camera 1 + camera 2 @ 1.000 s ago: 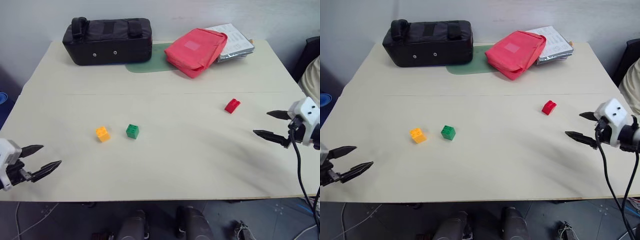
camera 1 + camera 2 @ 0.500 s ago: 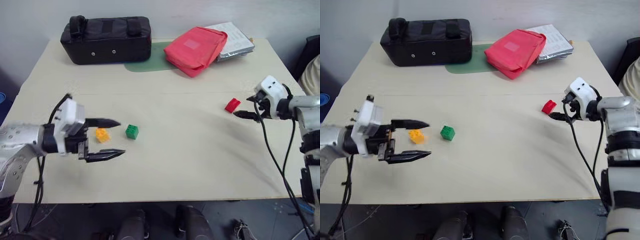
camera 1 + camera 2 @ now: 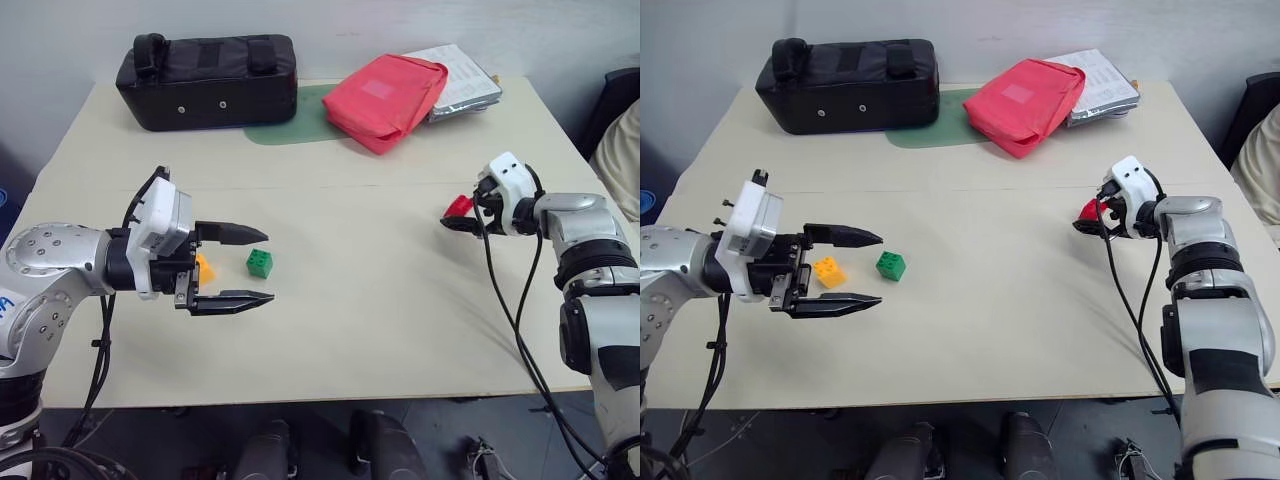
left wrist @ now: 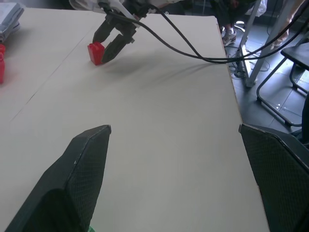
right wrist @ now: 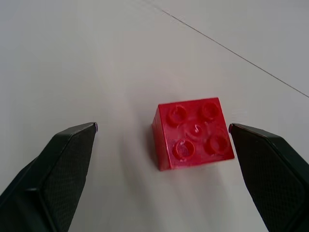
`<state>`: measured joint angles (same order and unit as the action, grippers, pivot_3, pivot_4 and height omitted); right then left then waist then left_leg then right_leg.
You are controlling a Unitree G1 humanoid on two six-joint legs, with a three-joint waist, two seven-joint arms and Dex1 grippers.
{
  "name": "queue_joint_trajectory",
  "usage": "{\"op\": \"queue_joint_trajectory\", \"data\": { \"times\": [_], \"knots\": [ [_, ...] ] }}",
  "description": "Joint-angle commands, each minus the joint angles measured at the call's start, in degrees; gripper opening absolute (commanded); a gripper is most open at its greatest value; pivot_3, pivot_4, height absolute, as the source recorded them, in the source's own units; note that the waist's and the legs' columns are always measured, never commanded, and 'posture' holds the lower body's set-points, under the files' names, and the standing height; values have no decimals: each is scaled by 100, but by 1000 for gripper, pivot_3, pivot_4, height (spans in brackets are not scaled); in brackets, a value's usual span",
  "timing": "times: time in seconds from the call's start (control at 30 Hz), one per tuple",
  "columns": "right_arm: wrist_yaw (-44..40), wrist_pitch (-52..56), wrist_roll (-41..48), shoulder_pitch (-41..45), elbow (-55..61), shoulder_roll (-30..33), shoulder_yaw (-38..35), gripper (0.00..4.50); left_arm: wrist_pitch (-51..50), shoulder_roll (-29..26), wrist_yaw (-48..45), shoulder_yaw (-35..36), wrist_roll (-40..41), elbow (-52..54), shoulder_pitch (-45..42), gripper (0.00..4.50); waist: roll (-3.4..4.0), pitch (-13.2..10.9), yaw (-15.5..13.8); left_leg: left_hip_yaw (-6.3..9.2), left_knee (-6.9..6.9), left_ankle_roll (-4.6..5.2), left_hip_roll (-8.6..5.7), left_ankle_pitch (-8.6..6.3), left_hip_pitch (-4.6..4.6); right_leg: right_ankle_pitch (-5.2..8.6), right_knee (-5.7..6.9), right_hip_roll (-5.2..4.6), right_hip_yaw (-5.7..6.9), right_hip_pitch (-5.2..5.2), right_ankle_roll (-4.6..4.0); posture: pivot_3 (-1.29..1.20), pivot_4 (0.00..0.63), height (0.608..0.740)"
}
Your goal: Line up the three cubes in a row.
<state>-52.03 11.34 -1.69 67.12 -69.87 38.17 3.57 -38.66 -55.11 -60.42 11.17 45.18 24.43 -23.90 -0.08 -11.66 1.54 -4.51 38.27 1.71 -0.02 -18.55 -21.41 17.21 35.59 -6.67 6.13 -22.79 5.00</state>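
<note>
On the pale table point(image 3: 400, 330) the orange-yellow cube point(image 3: 828, 271) and the green cube point(image 3: 260, 263) sit side by side left of centre. The red cube point(image 3: 458, 206) lies far off to the right. My left gripper point(image 3: 879, 268) hovers open above the table, pointing right, its fingers framing the orange-yellow and green cubes in the eye views without touching either. My right gripper point(image 5: 162, 126) is open and low at the red cube point(image 5: 193, 133), which lies just ahead of and between the fingertips. The left wrist view shows the red cube point(image 4: 95, 52) beside the right gripper point(image 4: 110, 46).
A black bag point(image 3: 210, 78), a green mat point(image 3: 290, 128), a large red pouch point(image 3: 385, 95) and a silver packet with papers point(image 3: 462, 88) line the table's far edge. Chairs point(image 4: 289, 72) stand beyond the right edge.
My left gripper swung in from the table's left edge, rising, to over the orange-yellow and green cubes. My right gripper reached forward and inward to the red cube. Both stayed open.
</note>
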Motion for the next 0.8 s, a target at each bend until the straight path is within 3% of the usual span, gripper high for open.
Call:
{"op": "queue_joint_trajectory", "data": {
  "times": [0.03,0.07,0.17,0.4,0.53,0.67,0.8],
  "knots": [
    [104,-89,18,141,-21,54,-182,4500,78,4,72,116,15,137,-103,4476,0,0,1,1,0,0,0,0,-1,0,-1,0,1,0,0,0,150,740],
    [132,-134,-9,132,-24,49,-175,4500,95,8,87,118,3,149,-99,4476,0,0,4,1,0,0,-1,0,-1,0,-1,0,0,0,0,0,150,740],
    [196,-162,-38,137,-46,28,-195,3874,144,33,127,95,-42,141,-111,4500,0,0,8,1,-1,0,0,0,-1,0,0,1,0,0,0,0,150,740],
    [281,-222,-120,131,-85,-1,-198,1468,140,61,167,62,-27,130,-239,4500,0,0,9,1,0,-1,1,0,0,0,1,2,0,0,0,0,150,740],
    [-218,-265,-60,12,45,55,-191,1458,121,59,121,30,-16,101,-260,4500,0,0,9,1,0,-1,1,0,0,0,2,2,0,0,0,0,150,740],
    [-1800,-337,217,-372,933,268,-142,1458,43,56,4,-40,94,125,-286,4500,0,0,4,1,0,-1,0,0,0,0,1,4,0,0,0,0,150,740],
    [-3432,809,1208,-1636,3905,733,-161,1458,-8,16,-195,-169,122,162,-272,4500,0,0,-68,8,3,0,0,0,-4,0,2,3,3,0,0,0,150,740]
  ]
}}
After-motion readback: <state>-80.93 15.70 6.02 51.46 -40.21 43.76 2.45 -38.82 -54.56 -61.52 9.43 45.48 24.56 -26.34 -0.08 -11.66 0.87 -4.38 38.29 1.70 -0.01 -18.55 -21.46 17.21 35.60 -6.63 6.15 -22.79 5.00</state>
